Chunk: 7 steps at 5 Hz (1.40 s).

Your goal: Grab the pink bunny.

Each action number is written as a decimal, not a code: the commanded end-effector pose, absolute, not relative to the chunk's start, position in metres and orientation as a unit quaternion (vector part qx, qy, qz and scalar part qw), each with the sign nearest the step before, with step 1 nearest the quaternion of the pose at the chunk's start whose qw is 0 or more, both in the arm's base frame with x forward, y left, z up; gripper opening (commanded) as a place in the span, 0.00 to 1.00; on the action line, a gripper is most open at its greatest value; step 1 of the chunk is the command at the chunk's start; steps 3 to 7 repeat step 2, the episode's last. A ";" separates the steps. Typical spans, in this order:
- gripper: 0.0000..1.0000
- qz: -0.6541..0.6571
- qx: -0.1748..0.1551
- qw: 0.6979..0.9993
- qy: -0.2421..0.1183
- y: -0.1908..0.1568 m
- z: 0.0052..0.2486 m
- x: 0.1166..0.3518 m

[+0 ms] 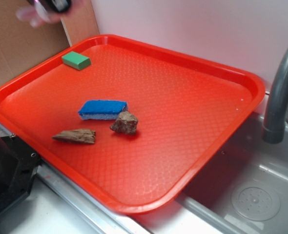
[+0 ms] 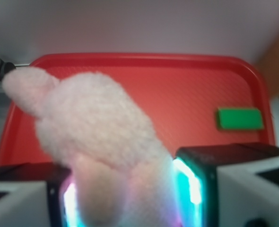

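The pink bunny (image 2: pixel 94 127) fills the middle of the wrist view, a fuzzy pale-pink plush pinched between my two glowing pads (image 2: pixel 189 184). My gripper (image 2: pixel 125 196) is shut on its lower body, and it hangs above the red tray (image 2: pixel 144 59). In the exterior view the gripper (image 1: pixel 53 6) is a blur at the top left corner, high above the tray's (image 1: pixel 217 146) far left edge, with the bunny (image 1: pixel 29 14) a pink smear beside it.
On the tray lie a green block (image 1: pixel 76 60) (image 2: pixel 239 118), a blue sponge (image 1: pixel 103 109) and two brown wood-like chunks (image 1: pixel 125 122) (image 1: pixel 76 136). A grey faucet (image 1: pixel 280 92) and sink basin (image 1: pixel 254 200) stand to the right. Brown cardboard (image 1: pixel 17 44) backs the left.
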State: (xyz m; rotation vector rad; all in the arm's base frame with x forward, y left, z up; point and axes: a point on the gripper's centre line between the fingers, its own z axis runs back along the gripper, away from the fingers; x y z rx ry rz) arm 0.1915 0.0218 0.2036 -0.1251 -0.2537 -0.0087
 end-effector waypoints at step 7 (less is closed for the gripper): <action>0.00 0.022 0.001 0.999 -0.029 0.023 0.206 0.221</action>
